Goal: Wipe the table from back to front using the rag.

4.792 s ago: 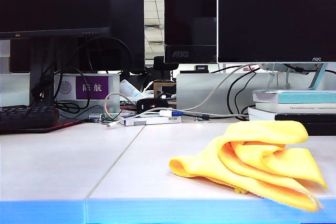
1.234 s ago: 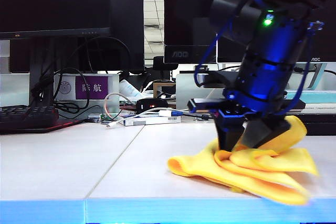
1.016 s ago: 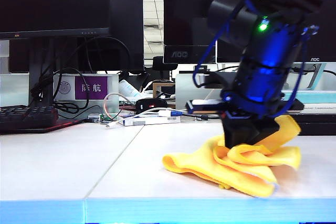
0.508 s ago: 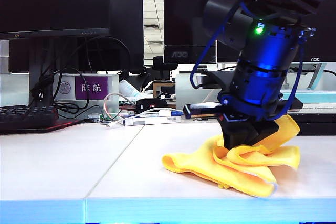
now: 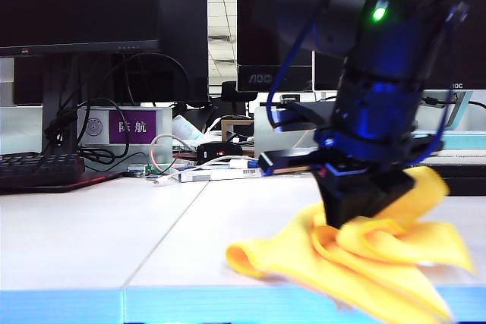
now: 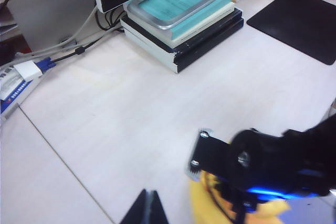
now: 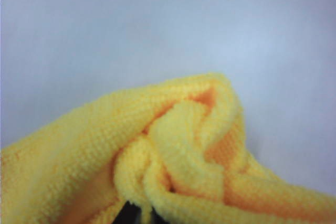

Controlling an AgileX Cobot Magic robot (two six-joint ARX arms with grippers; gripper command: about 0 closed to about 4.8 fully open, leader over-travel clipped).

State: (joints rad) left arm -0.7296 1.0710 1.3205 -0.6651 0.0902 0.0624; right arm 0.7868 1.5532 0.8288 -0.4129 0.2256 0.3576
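Observation:
The yellow rag [image 5: 380,259] lies bunched on the white table [image 5: 99,225], close to its light blue front edge. My right gripper [image 5: 355,216] points down into the rag's middle and is shut on a fold of it. In the right wrist view the rag [image 7: 173,145] fills the lower half, with a fold pinched at the dark tips of the right gripper [image 7: 140,214]. My left gripper [image 6: 148,205] hangs above the table [image 6: 121,108], shut and empty, beside the rag [image 6: 202,208] and the right arm [image 6: 283,163].
Monitors [image 5: 76,1], a keyboard [image 5: 42,168], cables and small boxes [image 5: 220,168] line the back of the table. A stack of books [image 5: 425,149] stands back right. The left wrist view also shows the books [image 6: 184,22] and a black mat [image 6: 299,22].
The right gripper has dragged the rag toward the front edge and a little left. The rag now spreads lower and wider and looks blurred. The left gripper has moved up and sideways.

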